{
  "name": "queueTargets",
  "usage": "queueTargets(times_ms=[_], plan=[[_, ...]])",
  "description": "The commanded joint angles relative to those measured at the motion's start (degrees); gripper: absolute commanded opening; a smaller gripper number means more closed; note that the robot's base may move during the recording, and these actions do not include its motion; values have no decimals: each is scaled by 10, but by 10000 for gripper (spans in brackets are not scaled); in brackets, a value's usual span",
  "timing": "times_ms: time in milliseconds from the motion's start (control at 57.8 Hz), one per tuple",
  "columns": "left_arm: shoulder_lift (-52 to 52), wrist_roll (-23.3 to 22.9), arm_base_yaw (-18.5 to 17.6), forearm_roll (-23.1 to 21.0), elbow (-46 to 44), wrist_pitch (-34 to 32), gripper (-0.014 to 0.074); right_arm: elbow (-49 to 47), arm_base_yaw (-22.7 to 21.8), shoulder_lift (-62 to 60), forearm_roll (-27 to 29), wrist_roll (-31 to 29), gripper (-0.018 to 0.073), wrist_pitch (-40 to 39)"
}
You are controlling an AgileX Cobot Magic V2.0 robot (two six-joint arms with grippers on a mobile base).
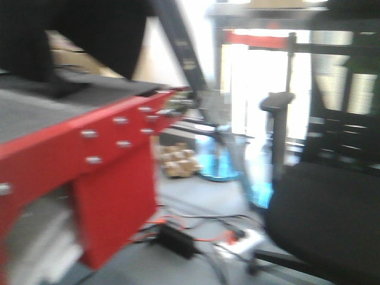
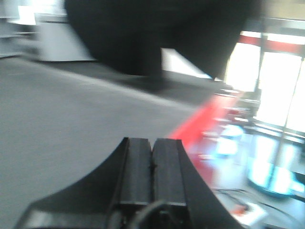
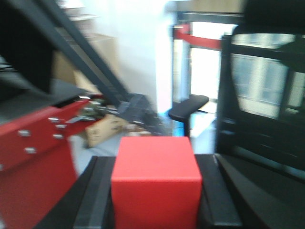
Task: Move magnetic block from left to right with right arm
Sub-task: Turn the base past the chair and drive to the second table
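The smooth red magnetic block (image 3: 156, 183) sits upright, clamped in the right gripper (image 3: 157, 193).

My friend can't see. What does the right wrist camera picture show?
A red magnetic block is clamped between the black fingers of the right pincer, low in the middle of a blurry picture. Behind it are a red table frame with bolts on the left and a black chair by bright windows on the right.
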Motion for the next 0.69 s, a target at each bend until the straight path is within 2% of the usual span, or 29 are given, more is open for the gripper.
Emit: queueTargets(times_ms=[0, 675], plan=[[-5, -4, 1, -1, 4, -46, -126, -17, 1, 2, -1, -5, 234, -49], [-5, -4, 1, -1, 4, -46, -126, -17, 1, 2, -1, -5, 234, -49]])
